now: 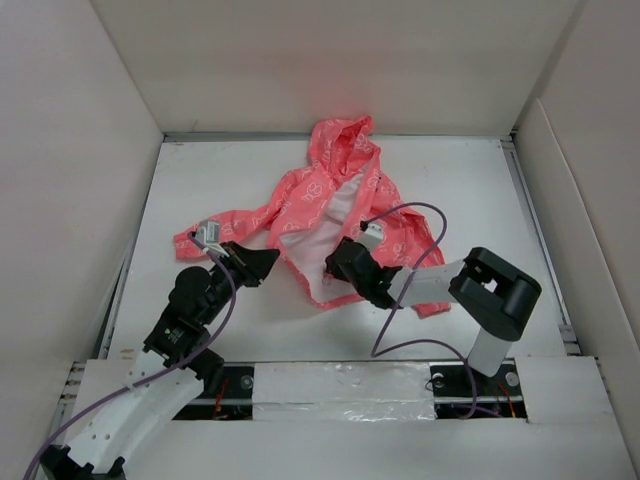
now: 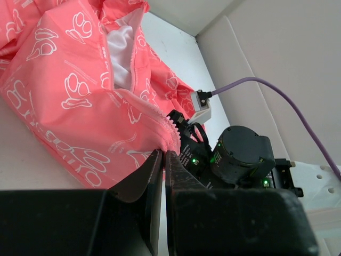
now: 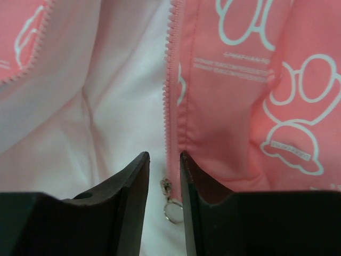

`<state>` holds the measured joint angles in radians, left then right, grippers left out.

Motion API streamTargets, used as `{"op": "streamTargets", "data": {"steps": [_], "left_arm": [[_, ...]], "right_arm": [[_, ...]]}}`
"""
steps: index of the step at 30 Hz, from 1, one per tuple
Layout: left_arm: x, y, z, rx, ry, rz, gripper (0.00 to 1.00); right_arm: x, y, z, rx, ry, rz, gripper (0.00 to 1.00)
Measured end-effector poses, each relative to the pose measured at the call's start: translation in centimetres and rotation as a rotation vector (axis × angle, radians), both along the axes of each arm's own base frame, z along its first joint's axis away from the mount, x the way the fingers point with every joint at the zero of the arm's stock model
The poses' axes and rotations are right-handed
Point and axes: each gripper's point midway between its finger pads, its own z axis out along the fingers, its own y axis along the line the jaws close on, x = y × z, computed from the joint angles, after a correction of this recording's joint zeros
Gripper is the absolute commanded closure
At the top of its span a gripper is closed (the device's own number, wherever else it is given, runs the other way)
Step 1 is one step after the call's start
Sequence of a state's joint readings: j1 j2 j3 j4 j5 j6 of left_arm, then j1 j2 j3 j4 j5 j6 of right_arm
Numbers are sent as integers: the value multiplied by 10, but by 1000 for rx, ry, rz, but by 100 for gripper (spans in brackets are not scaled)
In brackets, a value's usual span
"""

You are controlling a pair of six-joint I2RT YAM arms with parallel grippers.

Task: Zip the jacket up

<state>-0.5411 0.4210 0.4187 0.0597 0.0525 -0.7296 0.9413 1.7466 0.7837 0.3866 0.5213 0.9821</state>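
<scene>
The coral-pink jacket lies open on the white table, hood at the far end and white lining showing. My left gripper is at the left front panel's bottom corner; in the left wrist view it is shut, with the pink hem pinched at its tips. My right gripper is over the right front panel's lower edge. In the right wrist view it stands narrowly open astride the zipper tape, with the metal slider and ring pull in the gap.
White walls enclose the table on the left, far and right sides. A purple cable loops over the jacket's right sleeve. The right arm's wrist sits close to the right of my left gripper.
</scene>
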Motion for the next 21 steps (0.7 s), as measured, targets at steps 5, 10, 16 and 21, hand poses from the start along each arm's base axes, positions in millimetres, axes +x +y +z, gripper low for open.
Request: {"op": "streamTargets", "data": {"steps": [5,10,16,21], "left_arm": [[0,0,0,1,0,0,100],[1,-1,0,0,0,-1,100],[1,-3,-1,0,1,-11,100],[2,-4,0,-5,-6,-15,100]], "right_arm": [[-18,-15,-14,-25,32,18,82],[-53,-25,-22,-51,68,71,77],[-50,-29,-17,-141,37,75,38],[-33,-17,-3,-261,-7,116,40]]}}
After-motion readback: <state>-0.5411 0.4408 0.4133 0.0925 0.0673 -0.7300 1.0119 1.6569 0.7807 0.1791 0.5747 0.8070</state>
